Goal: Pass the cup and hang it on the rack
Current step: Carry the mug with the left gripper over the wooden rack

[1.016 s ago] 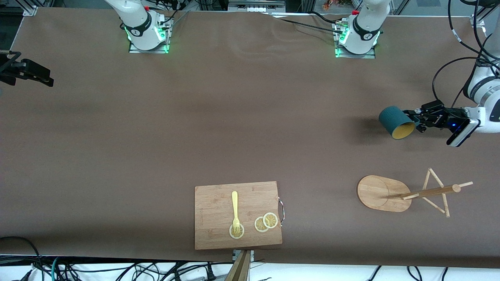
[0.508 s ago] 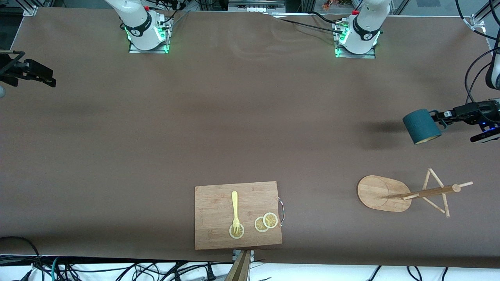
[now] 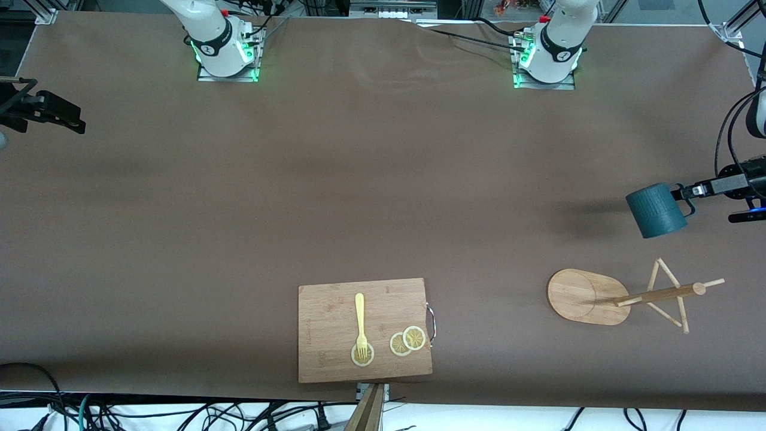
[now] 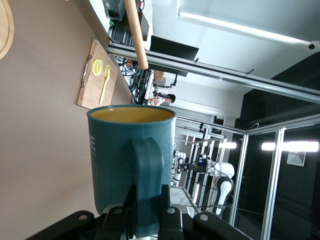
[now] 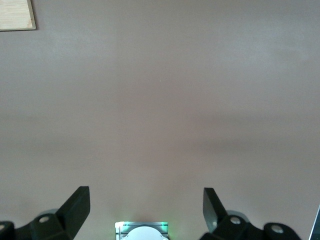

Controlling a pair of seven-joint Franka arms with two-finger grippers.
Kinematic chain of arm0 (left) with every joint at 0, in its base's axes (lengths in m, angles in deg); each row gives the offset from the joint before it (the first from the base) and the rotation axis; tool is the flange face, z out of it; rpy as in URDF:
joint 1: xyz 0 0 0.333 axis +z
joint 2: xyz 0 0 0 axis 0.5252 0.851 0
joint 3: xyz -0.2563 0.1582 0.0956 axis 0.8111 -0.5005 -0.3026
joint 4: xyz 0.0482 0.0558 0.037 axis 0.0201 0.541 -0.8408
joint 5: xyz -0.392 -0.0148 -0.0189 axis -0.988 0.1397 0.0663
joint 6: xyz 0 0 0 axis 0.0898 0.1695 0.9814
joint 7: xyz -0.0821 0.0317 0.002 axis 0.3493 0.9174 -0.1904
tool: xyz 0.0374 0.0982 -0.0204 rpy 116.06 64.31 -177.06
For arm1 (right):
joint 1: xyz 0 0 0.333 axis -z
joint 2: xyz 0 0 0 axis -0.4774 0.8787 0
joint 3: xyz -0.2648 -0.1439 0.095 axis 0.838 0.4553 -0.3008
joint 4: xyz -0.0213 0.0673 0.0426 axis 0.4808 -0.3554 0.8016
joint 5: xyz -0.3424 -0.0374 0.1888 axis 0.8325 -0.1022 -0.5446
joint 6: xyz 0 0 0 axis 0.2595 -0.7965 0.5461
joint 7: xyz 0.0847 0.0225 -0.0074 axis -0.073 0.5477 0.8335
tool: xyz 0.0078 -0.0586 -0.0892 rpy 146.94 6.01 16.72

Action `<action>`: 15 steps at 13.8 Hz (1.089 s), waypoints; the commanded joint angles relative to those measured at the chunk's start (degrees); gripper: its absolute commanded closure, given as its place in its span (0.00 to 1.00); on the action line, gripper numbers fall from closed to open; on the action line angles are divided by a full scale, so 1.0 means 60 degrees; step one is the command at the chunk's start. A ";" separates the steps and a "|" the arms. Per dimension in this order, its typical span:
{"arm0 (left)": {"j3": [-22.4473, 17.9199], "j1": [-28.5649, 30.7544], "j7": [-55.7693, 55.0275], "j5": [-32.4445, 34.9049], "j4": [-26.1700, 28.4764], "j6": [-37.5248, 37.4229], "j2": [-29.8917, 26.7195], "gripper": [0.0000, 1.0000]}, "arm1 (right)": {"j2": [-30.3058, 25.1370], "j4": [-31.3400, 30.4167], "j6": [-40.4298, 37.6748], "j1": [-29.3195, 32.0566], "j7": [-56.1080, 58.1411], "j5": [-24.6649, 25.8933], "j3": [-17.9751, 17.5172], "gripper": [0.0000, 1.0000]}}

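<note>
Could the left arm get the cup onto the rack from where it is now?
Probably yes: the left gripper holds the cup by its handle in the air, with nothing between it and the rack.

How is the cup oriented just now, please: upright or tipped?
Tipped. The left gripper holds the cup by its handle in the air, its mouth turned sideways toward the rack; no contents show inside.

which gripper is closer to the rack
Left. The left gripper, holding the cup, hangs near the rack; the right gripper waits at the right arm's table end.
</note>
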 commanded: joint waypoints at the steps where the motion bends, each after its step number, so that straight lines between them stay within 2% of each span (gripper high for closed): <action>1: 0.0176 -0.0089 -0.0469 -0.0324 0.0142 0.0559 -0.0270 1.00 | -0.0096 -0.0078 0.0072 0.0038 0.0098 -0.0004 -0.0017 0.00; 4: 0.0221 -0.0235 -0.1185 -0.0398 -0.0252 0.0839 -0.0168 1.00 | -0.0096 -0.0078 0.0071 0.0037 0.0113 0.0010 -0.0002 0.00; 8: 0.0235 -0.0528 -0.1611 -0.0559 -0.0341 0.1439 -0.0182 1.00 | -0.0096 -0.0078 0.0072 0.0052 0.0113 0.0010 0.0012 0.00; 12: 0.0235 -0.0675 -0.1917 -0.0588 -0.1481 0.1586 0.0460 1.00 | -0.0096 -0.0078 0.0072 0.0052 0.0113 -0.0004 0.0012 0.00; 15: 0.0221 -0.0777 -0.2096 -0.0530 -0.1835 0.1601 0.0696 1.00 | -0.0096 -0.0078 0.0072 0.0038 0.0113 0.0010 0.0012 0.00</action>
